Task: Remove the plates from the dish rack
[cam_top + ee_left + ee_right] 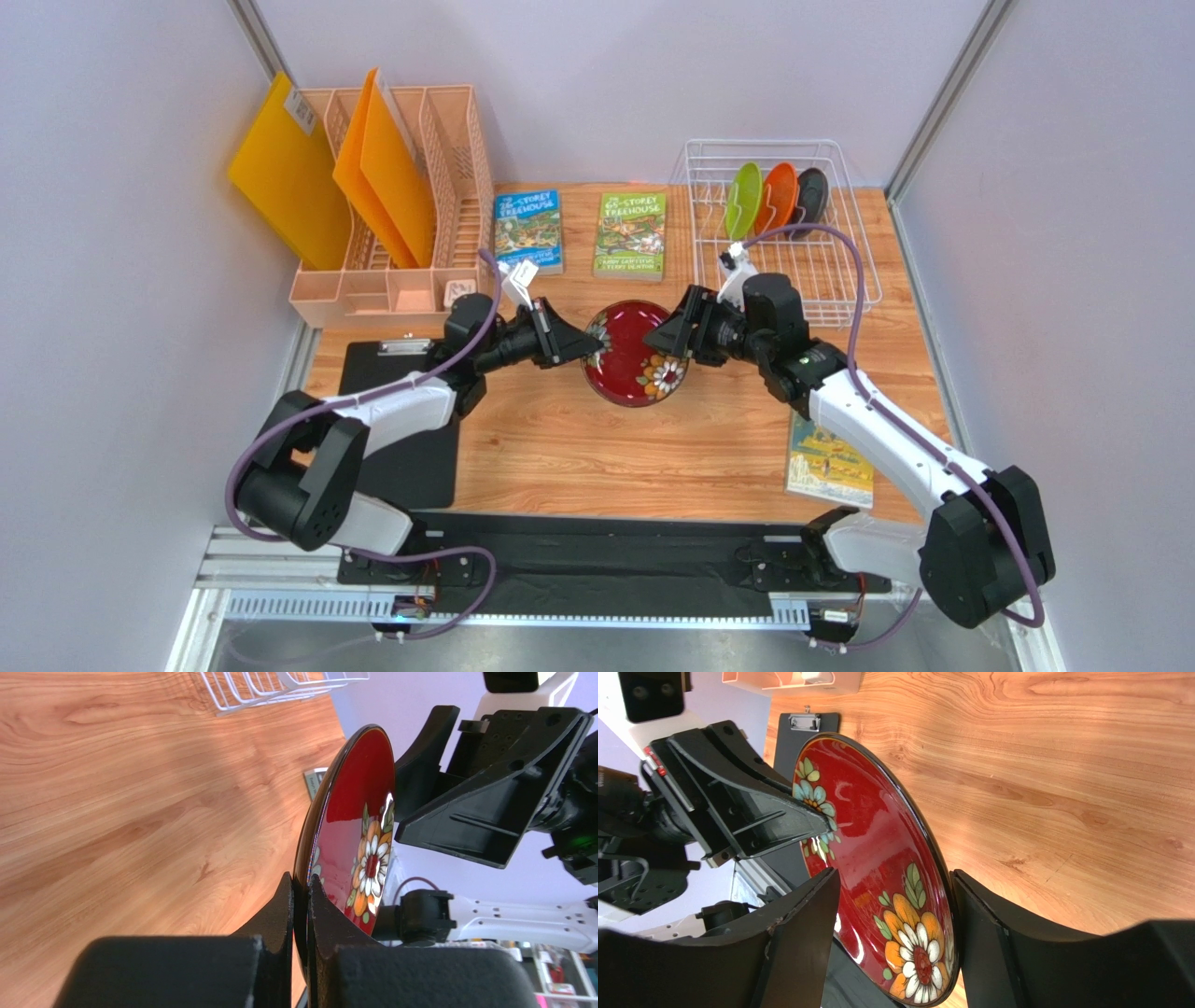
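A dark red plate point(634, 353) with a floral pattern is held roughly level above the table's middle, between both arms. My left gripper point(586, 340) is shut on its left rim; in the left wrist view the fingers point(284, 910) pinch the rim of the plate point(354, 812). My right gripper point(896, 875) stands open, one finger on each side of the plate point(878, 847), apart from its red face. The white wire dish rack point(846, 287) at the back right holds a lime green plate point(744, 199), an orange plate point(779, 196) and a dark plate point(809, 200), all upright.
A peach slotted organiser point(456, 182) with orange folders point(379, 168) stands at the back left. Two books point(528, 228) point(631, 231) lie behind the plate, a third book point(831, 462) under the right arm. A black clipboard point(407, 434) lies at the front left.
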You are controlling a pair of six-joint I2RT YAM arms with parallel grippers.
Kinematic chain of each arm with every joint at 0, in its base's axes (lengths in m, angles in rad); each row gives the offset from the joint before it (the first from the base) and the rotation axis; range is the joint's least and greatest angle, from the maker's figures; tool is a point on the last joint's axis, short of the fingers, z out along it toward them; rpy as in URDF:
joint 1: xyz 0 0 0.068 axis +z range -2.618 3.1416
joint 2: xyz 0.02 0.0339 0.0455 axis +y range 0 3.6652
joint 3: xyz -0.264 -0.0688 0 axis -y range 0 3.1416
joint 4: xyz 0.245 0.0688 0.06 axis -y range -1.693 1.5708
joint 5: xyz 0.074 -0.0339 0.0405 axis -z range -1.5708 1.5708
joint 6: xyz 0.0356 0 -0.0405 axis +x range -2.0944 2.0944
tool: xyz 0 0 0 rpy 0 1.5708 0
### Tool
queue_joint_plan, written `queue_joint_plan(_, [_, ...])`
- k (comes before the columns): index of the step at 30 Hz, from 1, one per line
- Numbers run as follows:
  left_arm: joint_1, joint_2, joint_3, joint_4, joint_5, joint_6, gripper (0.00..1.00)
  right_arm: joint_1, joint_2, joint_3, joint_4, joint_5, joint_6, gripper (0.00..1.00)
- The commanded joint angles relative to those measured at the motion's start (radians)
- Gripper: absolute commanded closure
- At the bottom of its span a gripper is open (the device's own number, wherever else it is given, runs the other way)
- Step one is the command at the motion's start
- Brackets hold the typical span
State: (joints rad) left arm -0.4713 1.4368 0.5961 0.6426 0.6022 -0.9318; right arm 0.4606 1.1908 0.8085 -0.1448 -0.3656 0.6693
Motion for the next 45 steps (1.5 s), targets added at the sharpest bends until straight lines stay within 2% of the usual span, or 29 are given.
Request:
queue_joint_plan(1, [-0.009, -0.091, -0.001, -0.115, -0.061, 0.119, 1.0, 0.003, -0.011, 0.057, 0.022, 0.051, -0.022, 0.36])
queue_joint_plan(6, [-0.007, -0.171, -0.01, -0.309, -0.172, 0.205, 1.0, -0.007, -0.023, 0.087, -0.093, 0.177, -0.079, 0.33])
queue_joint_plan(11, [-0.007, -0.216, -0.062, -0.391, -0.289, 0.263, 1.0, -0.03, -0.059, 0.116, -0.153, 0.261, -0.138, 0.29])
queue_joint_plan(22, [-0.006, -0.216, -0.127, -0.419, -0.449, 0.33, 1.0, -0.071, -0.034, 0.204, -0.222, 0.304, -0.212, 0.29])
queue_joint_plan(32, [-0.003, -0.139, -0.085, -0.544, -0.654, 0.347, 1.0, -0.169, 0.062, 0.281, -0.266, 0.364, -0.255, 0.28])
queue_joint_plan(34, [-0.003, -0.118, -0.073, -0.563, -0.685, 0.352, 0.96, -0.187, 0.082, 0.299, -0.266, 0.358, -0.258, 0.28])
queue_joint_plan(38, [-0.003, -0.05, -0.047, -0.583, -0.706, 0.36, 0.9, -0.221, 0.104, 0.31, -0.268, 0.335, -0.26, 0.28])
queue_joint_plan(45, [-0.003, 0.033, -0.016, -0.597, -0.723, 0.349, 0.89, -0.234, 0.113, 0.308, -0.268, 0.333, -0.266, 0.28])
